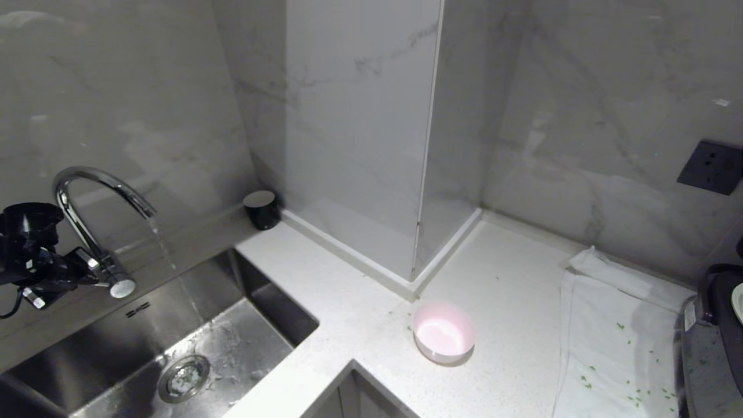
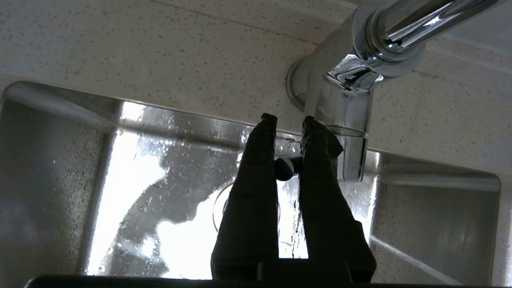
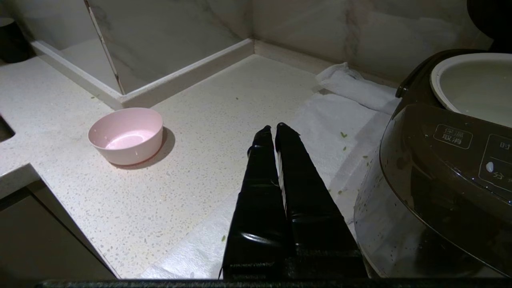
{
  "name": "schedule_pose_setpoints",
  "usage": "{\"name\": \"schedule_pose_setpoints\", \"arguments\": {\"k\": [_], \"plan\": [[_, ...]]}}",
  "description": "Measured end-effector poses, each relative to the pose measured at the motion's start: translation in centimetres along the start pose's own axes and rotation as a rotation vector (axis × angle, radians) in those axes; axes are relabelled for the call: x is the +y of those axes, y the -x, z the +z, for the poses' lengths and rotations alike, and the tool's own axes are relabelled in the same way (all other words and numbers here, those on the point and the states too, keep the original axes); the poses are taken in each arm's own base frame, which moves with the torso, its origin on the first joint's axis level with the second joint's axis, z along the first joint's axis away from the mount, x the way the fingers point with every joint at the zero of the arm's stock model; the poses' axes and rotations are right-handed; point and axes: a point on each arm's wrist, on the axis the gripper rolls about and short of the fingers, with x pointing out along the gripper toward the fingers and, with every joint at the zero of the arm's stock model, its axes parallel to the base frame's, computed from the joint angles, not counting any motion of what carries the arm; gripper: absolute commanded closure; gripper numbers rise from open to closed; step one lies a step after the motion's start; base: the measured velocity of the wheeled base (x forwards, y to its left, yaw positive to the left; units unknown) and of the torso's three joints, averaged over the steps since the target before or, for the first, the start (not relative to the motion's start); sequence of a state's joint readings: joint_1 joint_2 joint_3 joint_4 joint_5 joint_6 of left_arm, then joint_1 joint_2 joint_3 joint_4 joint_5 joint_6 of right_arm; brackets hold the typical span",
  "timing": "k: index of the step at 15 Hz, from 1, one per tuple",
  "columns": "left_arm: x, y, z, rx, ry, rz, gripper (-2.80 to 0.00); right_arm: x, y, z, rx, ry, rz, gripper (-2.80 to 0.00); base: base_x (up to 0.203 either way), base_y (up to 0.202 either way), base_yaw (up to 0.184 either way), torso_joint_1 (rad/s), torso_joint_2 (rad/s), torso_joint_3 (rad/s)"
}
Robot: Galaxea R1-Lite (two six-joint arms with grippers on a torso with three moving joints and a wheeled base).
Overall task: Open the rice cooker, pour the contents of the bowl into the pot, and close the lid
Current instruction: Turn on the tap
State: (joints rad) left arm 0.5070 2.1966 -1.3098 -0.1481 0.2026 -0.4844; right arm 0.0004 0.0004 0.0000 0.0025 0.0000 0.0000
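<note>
While water runs from the faucet (image 1: 87, 191) into the sink (image 1: 232, 342), the left gripper (image 2: 288, 120) is clenched on the faucet's lever (image 2: 285, 168). The right gripper (image 3: 273, 129), fingers pressed together and holding nothing, hovers over the white towel (image 3: 332, 120) beside the rice cooker (image 3: 436, 180), whose pot (image 3: 472, 84) is uncovered. The bowl (image 1: 443, 331) stands empty on the counter (image 1: 348, 302).

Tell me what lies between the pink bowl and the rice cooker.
In the head view, bare speckled counter beside the bowl, then a white cloth dotted with green bits, reaching the rice cooker.
</note>
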Motion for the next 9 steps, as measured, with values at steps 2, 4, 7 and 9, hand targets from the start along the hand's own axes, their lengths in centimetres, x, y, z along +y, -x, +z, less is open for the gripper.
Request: {"name": "schedule_pose_setpoints", "arguments": {"k": [2,4,7,9], "plan": [[0.01,-0.02,-0.02,0.0,-0.001,0.0,-2.8,0.0,0.0,0.0,0.0,0.0,0.0,0.0,0.0,0.0,0.0,0.0,0.0,0.0],[-0.01,0.02,0.0,-0.002,-0.003,0.003,-2.8,0.0,0.0,0.0,0.0,0.0,0.0,0.0,0.0,0.0,0.0,0.0,0.0,0.0],[-0.04,0.09,0.11,-0.004,0.007,-0.001,-2.8,0.0,0.0,0.0,0.0,0.0,0.0,0.0,0.0,0.0,0.0,0.0,0.0,0.0],[-0.12,0.16,0.09,-0.002,0.008,-0.008,-2.8,0.0,0.0,0.0,0.0,0.0,0.0,0.0,0.0,0.0,0.0,0.0,0.0,0.0]]}}
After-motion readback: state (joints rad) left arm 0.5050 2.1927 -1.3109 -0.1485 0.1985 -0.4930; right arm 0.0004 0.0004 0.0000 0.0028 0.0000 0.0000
